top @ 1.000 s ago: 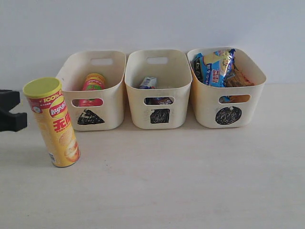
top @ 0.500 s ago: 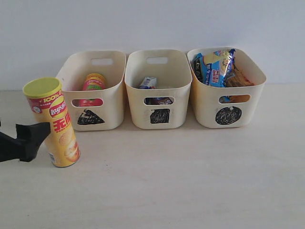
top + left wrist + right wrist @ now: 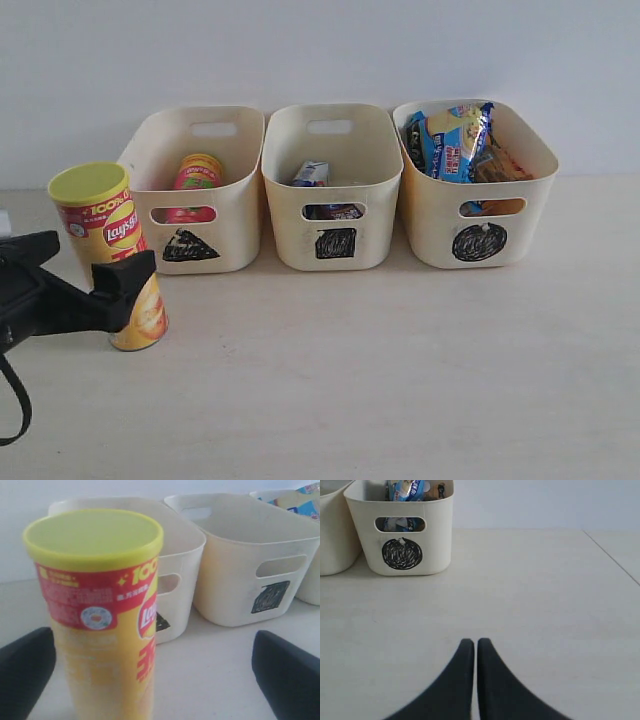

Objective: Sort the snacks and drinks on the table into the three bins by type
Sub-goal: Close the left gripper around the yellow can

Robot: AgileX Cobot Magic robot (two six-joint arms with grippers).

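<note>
Bright, even, diffuse light. Faint soft shadows under bins (image 3: 300,240) and tube (image 3: 100,215). Left wrist view: fingers (image 3: 285,675) flanking tube blurred, tube slightly soft. Right pincer (image 3: 475,643) tips soft-edged, table (image 3: 545,605) ahead sharp.

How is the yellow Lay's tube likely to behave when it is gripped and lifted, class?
The yellow Lay's tube stands tall on a narrow base, so a sideways nudge would probably tip it. Being round, it would likely roll once down. Its wall looks stiff but smooth, so it may prove slippery in the open left gripper.
</note>
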